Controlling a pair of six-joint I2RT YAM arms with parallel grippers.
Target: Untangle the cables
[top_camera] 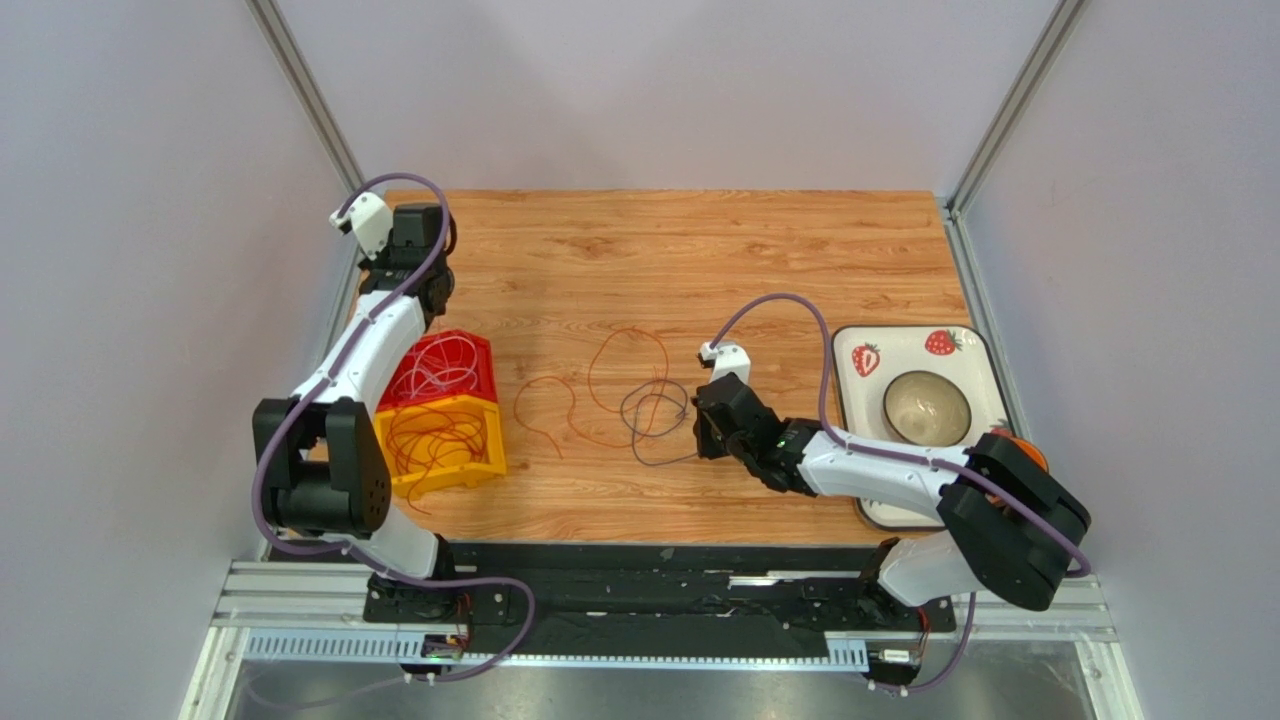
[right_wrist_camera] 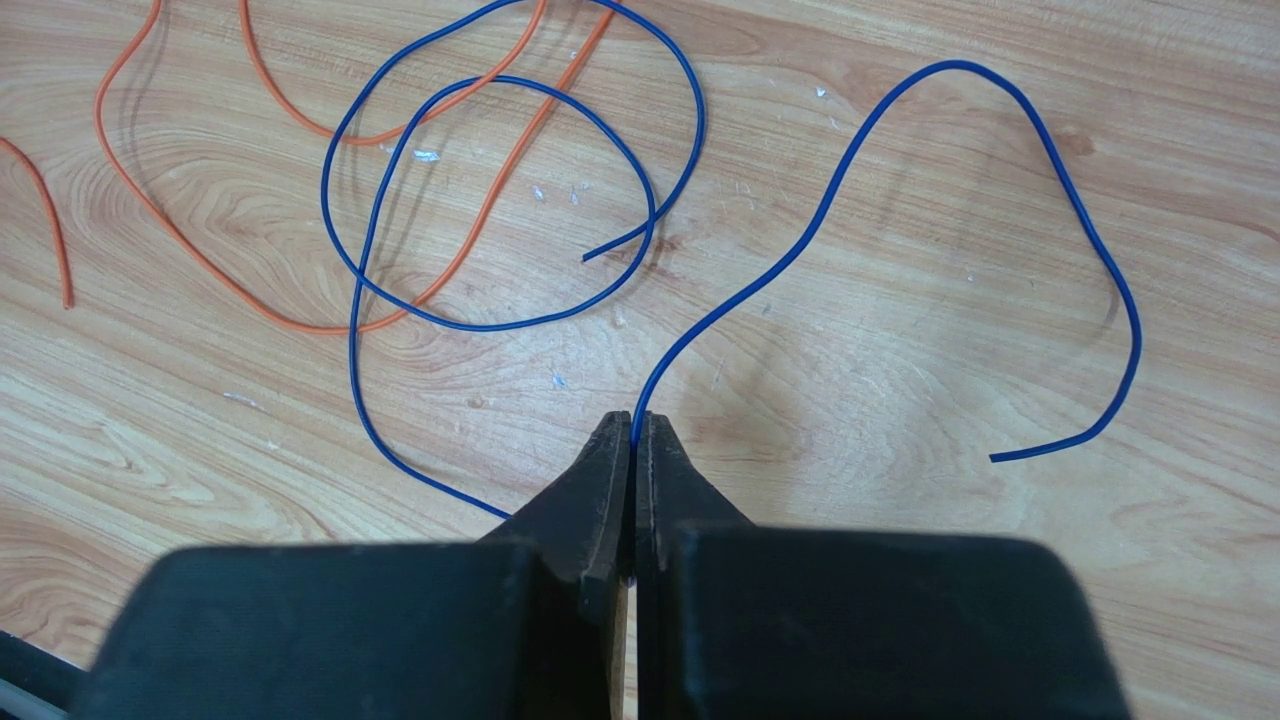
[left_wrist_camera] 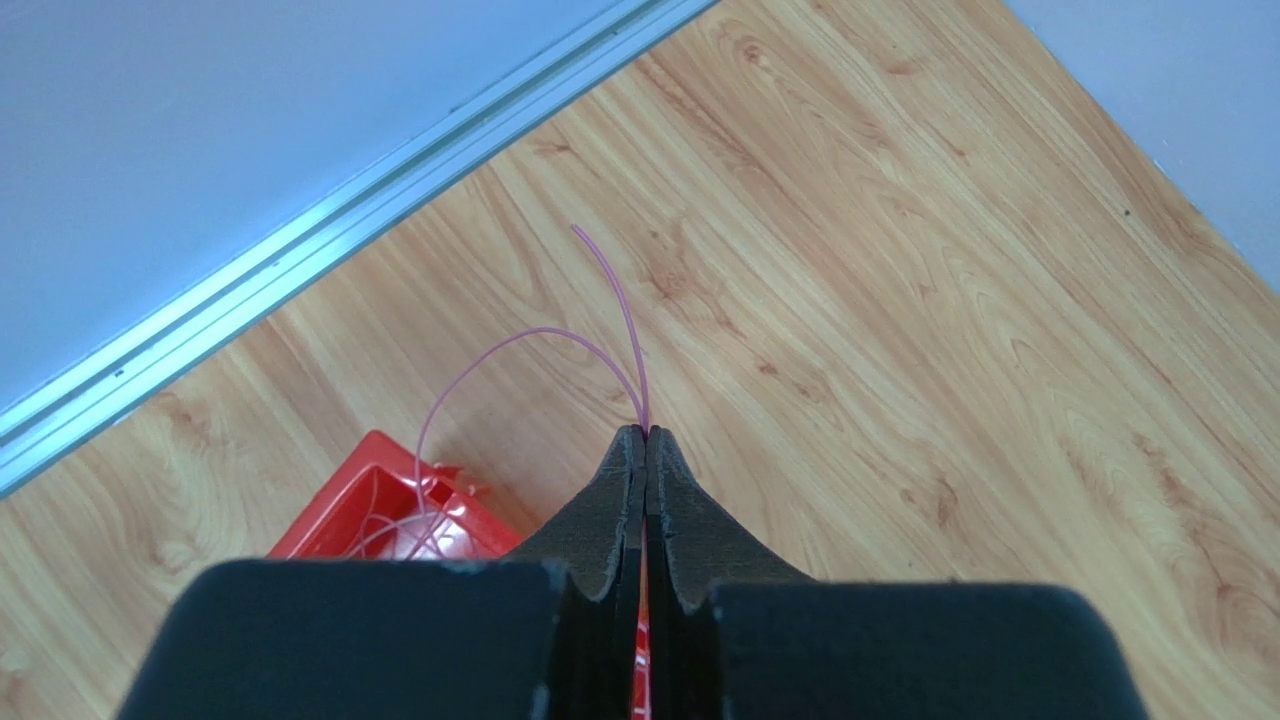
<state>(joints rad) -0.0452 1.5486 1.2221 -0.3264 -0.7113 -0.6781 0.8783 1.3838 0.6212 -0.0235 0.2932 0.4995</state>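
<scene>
My left gripper (left_wrist_camera: 646, 435) is shut on a pale lilac-pink wire (left_wrist_camera: 609, 285) that arcs from its tips down into the red bin (left_wrist_camera: 383, 510). In the top view it (top_camera: 433, 293) hangs over the far left of the table, just beyond the red bin (top_camera: 439, 371). My right gripper (right_wrist_camera: 633, 428) is shut on a dark blue wire (right_wrist_camera: 842, 195) low over the wood, mid-table (top_camera: 700, 428). A second blue loop (right_wrist_camera: 496, 203) lies crossed with orange wire (right_wrist_camera: 196, 270). Loose orange loops (top_camera: 624, 368) lie left of the right gripper.
A yellow bin (top_camera: 443, 440) with orange wires adjoins the red bin, which holds pale wires. A strawberry-print plate (top_camera: 977, 353) with a bowl (top_camera: 924, 405) sits at the right edge. Grey walls and metal rails border the table.
</scene>
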